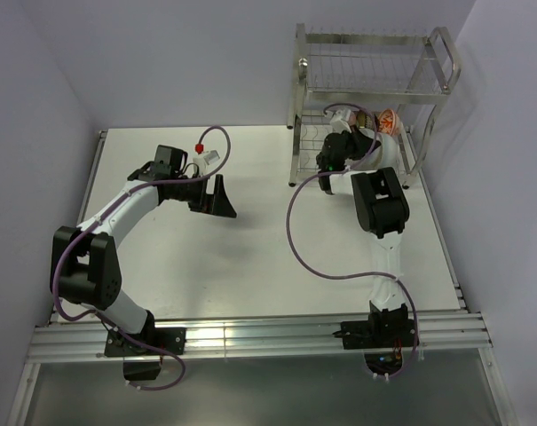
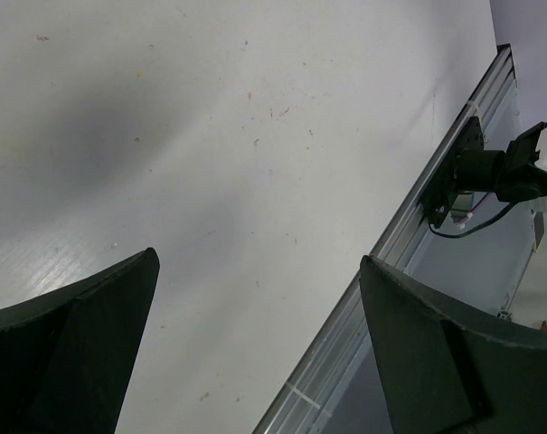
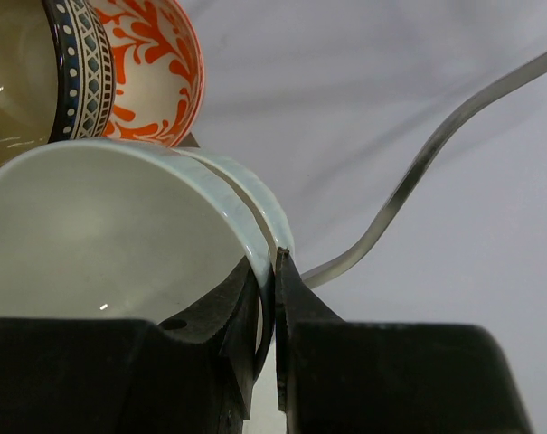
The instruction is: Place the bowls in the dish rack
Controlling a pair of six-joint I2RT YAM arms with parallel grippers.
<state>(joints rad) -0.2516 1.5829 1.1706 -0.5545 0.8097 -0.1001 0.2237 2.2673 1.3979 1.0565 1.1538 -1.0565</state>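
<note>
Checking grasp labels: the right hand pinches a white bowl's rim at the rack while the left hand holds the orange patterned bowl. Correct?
No. The left hand is open and empty, per the left wrist view; the orange patterned bowl sits beside the white bowl the right hand pinches.

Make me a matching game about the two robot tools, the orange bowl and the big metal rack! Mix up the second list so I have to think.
Things:
1. left tool
2. right tool
3. orange-red bowl
4. dish rack

Places and states:
A. pinching the rim of a white bowl
B. standing at the far right corner of the table
C. open, holding nothing, over bare tabletop
D. sitting in the rack's lower level, showing a leafy pattern

Right pairs: 1-C, 2-A, 3-D, 4-B.
</note>
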